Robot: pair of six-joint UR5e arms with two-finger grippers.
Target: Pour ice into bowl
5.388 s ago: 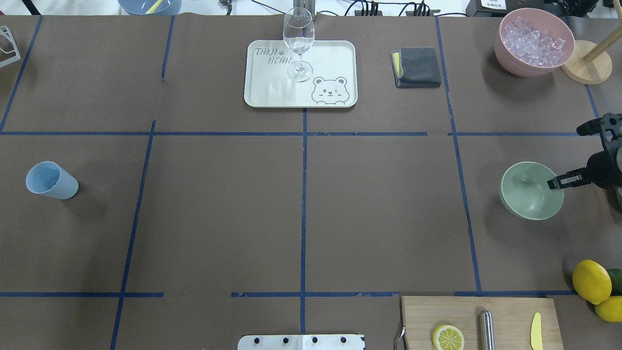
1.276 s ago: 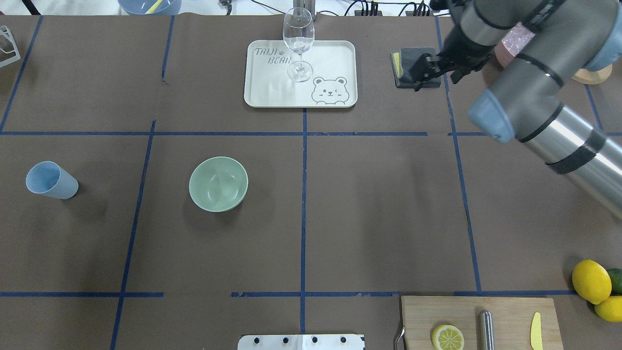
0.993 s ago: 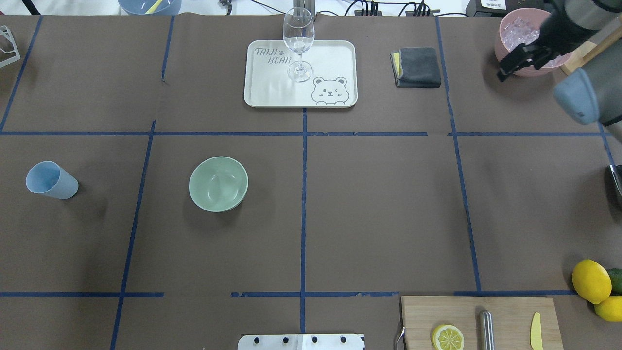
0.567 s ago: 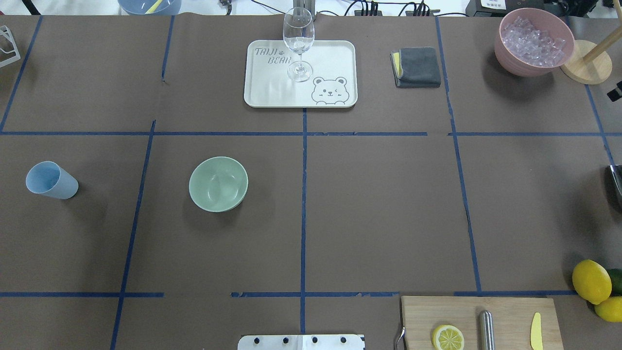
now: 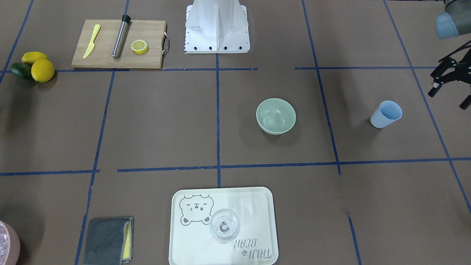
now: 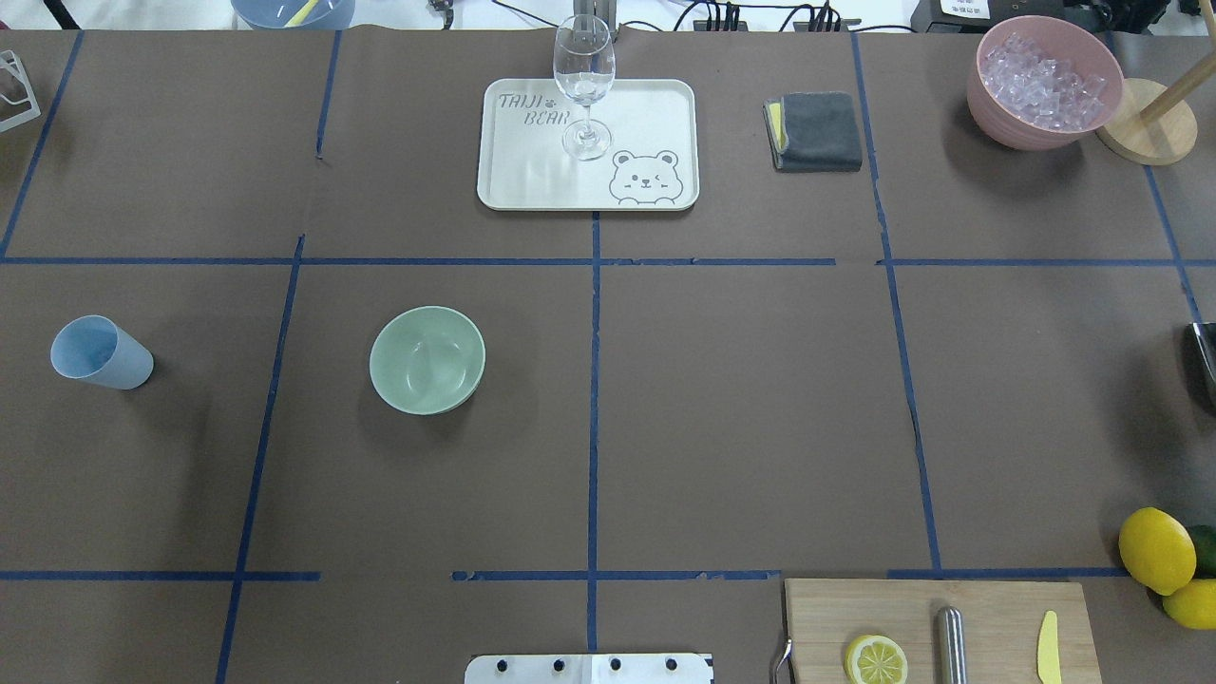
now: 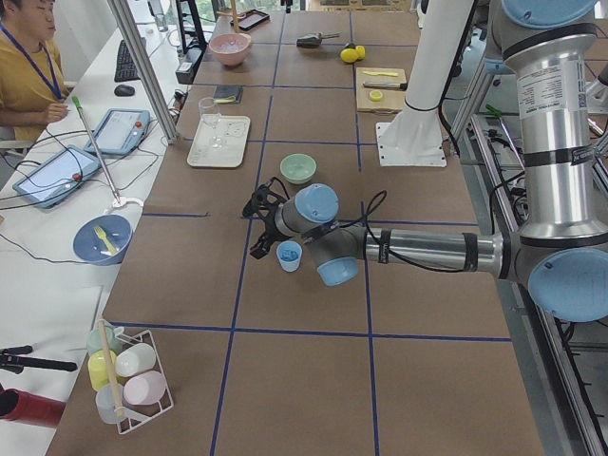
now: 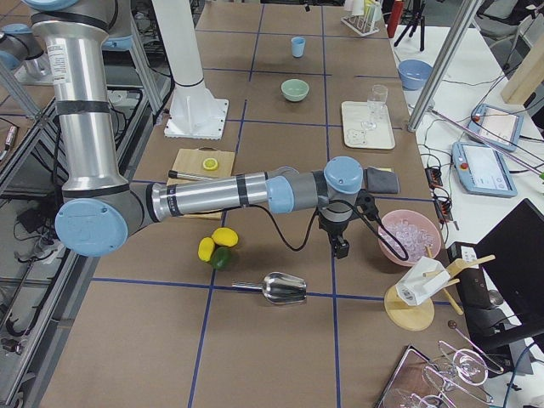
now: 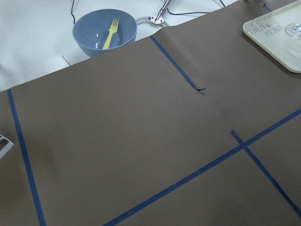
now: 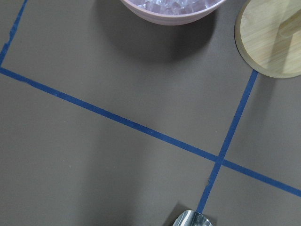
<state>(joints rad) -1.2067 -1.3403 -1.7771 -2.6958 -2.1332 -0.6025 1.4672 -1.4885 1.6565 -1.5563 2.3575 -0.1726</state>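
The sage-green bowl [image 6: 427, 359] stands empty, left of the table's middle; it also shows in the front-facing view [image 5: 276, 116]. The ice [image 6: 1042, 81] lies heaped in the pink container [image 6: 997, 119] at the far right corner, and in the right wrist view [image 10: 174, 4]. My left gripper [image 5: 448, 97] is open and empty, hovering beside the light blue cup [image 5: 385, 114]. My right gripper [image 8: 340, 246] hangs near the pink container, above the table; it is open.
A metal scoop [image 8: 285, 289] lies at the right end of the table. A tray [image 6: 532, 185] holds a wine glass [image 6: 583, 85]. A grey cloth [image 6: 815, 131], a wooden stand [image 6: 1145, 123], a cutting board [image 6: 940, 608] and lemons [image 6: 1156, 549] sit around the right side.
The bowl went from the right side, on my right gripper's fingers, to left of centre. My right arm then swept right past the cloth and pink container, out of the overhead view.
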